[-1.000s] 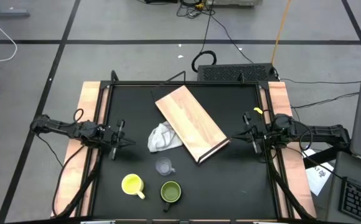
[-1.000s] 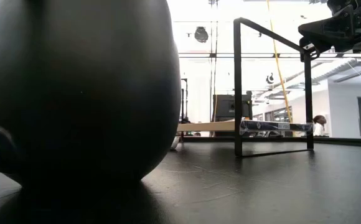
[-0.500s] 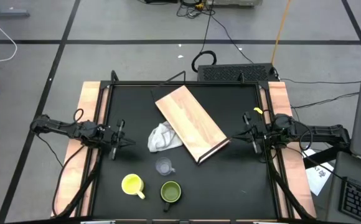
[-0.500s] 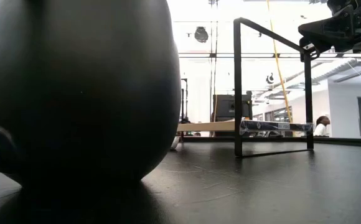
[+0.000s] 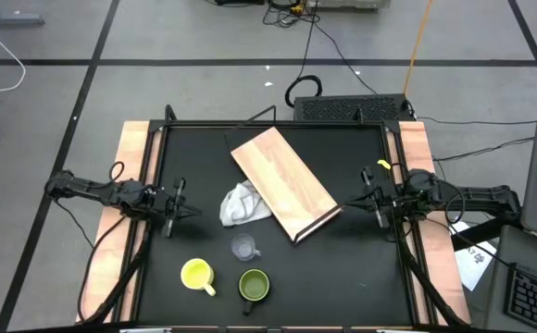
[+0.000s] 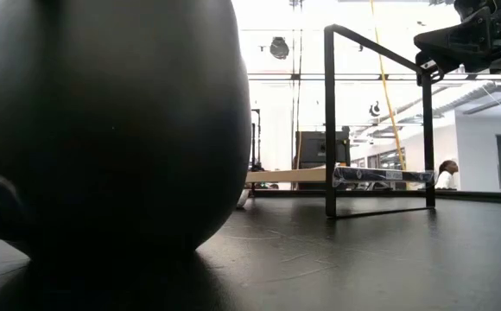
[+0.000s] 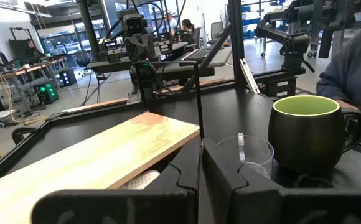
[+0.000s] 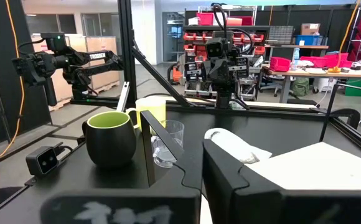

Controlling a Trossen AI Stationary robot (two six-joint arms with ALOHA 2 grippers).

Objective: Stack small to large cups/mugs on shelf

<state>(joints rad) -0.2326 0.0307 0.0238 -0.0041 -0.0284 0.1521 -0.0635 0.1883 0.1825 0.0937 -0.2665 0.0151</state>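
Note:
The shelf (image 5: 282,180), a light-wood board, lies slantwise on the middle of the black table. Its thin dark frame (image 6: 376,121) stands up at its near right end. Three cups stand upright on their bases near the front edge: a clear glass cup (image 5: 243,247), a yellow mug (image 5: 197,275) and a dark green mug (image 5: 254,285). The green mug fills the left of the low view (image 6: 104,130). My left gripper (image 5: 171,211) waits shut at the table's left edge, pointing level toward the cups (image 7: 308,130). My right gripper (image 5: 376,199) waits shut at the right edge.
A crumpled white cloth (image 5: 241,205) lies against the shelf's left long side. Light-wood strips (image 5: 130,185) run along the table's left and right sides. A person's sleeve (image 7: 355,56) shows beyond the near edge. Bare tabletop lies to the right of the cups (image 5: 343,268).

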